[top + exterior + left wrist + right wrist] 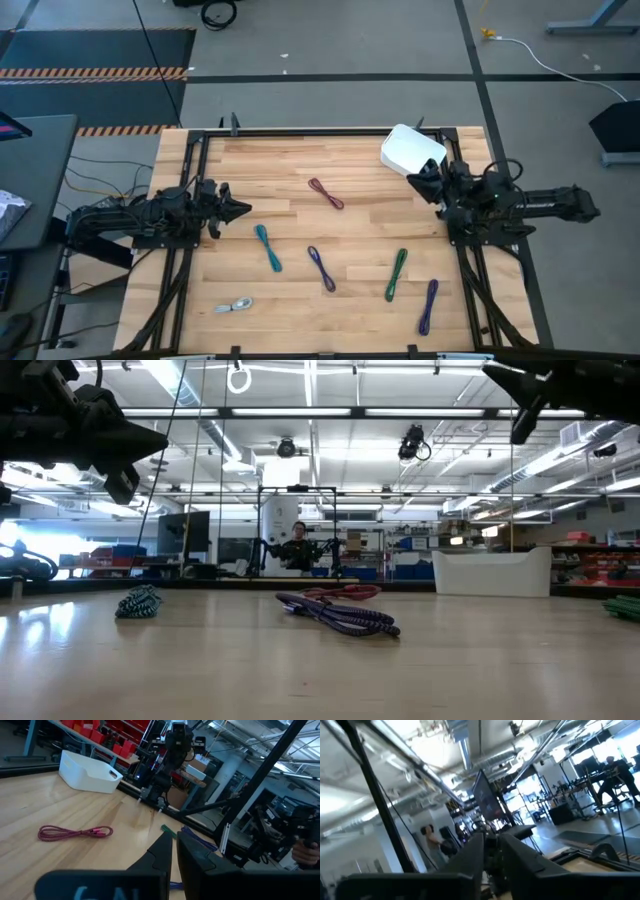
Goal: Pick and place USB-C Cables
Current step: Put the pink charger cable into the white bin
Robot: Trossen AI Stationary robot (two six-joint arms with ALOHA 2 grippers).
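Six cable bundles lie flat on the wooden table: dark red (326, 193), teal (268, 247), purple (321, 268), green (397, 274), a second purple (429, 305) and silver-white (233, 306). My left gripper (240, 210) hovers shut above the table's left part, left of the teal and dark red cables; its wrist view shows the dark red cable (75, 832). My right gripper (415, 180) hovers slightly open on the right, just near of the white tray (412, 150). In the low view both grippers hang high above the teal (138, 602) and purple (340, 615) cables.
The white tray sits at the table's far right corner (89, 771). Black frame rails (300, 131) run along the table's edges. Bare wood lies between the cables. A person (298, 545) stands far behind the table in the room.
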